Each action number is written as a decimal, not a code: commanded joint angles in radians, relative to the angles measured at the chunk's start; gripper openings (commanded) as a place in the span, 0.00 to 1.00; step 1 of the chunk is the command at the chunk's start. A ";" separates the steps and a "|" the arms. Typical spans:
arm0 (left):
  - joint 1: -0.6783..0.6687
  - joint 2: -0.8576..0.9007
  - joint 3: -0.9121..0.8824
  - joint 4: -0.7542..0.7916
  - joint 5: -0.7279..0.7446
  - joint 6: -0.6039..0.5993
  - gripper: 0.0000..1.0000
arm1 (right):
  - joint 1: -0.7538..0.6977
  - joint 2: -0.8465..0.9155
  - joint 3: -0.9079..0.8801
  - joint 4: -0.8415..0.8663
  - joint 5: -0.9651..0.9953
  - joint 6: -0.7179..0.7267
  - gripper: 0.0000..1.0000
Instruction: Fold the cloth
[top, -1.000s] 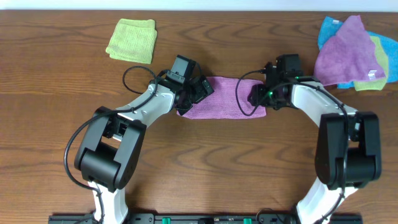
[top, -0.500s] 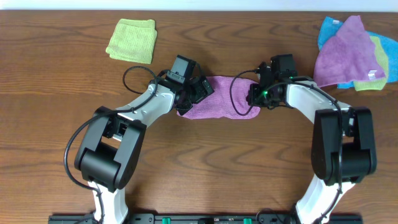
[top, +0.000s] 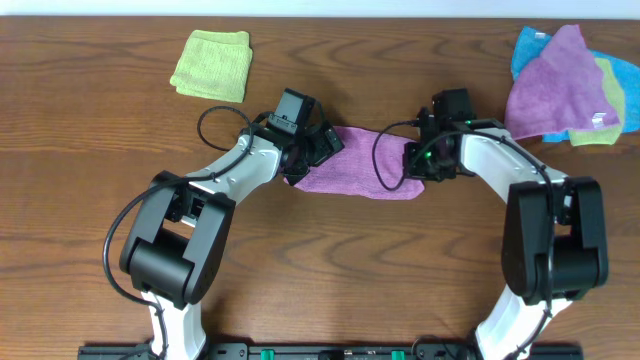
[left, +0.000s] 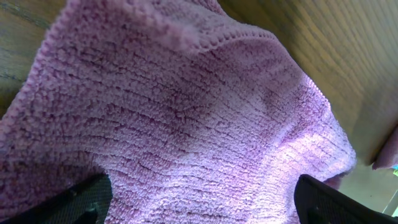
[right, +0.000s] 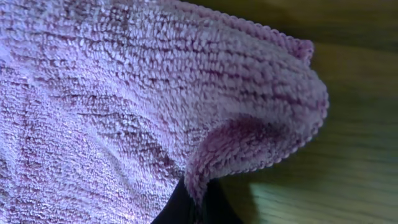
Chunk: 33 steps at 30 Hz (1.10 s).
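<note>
**Ana:** Where does the cloth (top: 355, 172) lie?

**Ben:** On the wooden table (top: 80, 150), at its middle, between the two wrists. It is a rumpled band running left to right, and its right end is bunched up.

**Ana:** And how does the left arm (top: 225, 170) stand?

**Ben:** Its base sits at the near edge, and the forearm slants up and inward to the cloth's left end. The left gripper (top: 312, 158) is low over that end. In the left wrist view only the two dark fingertips (left: 87, 199) show. They sit in the bottom corners, spread wide, with pink pile filling the space between them. The jaws are fully apart and clamp nothing.

**Ana:** The right arm (top: 510, 155)?

**Ben:** It mirrors the left: the base is at the near edge, the elbow is out to the right, and the forearm reaches inward to the cloth's right end. The right gripper (top: 413, 163) is closed tight. Its wrist view shows the dark fingers (right: 214, 208) meeting at the bottom of the frame, pinching a raised fold of the cloth's hemmed edge. The fold curls up off the wood.

**Ana:** Anything across the cloth?

**Ben:** A black cable (top: 378, 165) from the right wrist loops over it.

**Ana:** What else is on the table?

**Ben:** A folded lime-green towel (top: 212, 65) lies at the far left. A loose heap of towels (top: 565, 85) sits at the far right corner. Both are well apart from the cloth.
</note>
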 joint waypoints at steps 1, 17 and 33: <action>-0.003 0.043 0.001 -0.011 0.010 0.006 0.95 | 0.027 -0.035 0.032 -0.005 0.034 -0.022 0.01; -0.002 0.043 0.001 -0.037 -0.010 0.044 0.95 | 0.187 -0.036 0.166 -0.142 0.212 -0.010 0.02; 0.001 0.043 0.001 -0.086 -0.009 0.051 0.95 | 0.185 -0.037 0.196 -0.185 0.607 0.181 0.01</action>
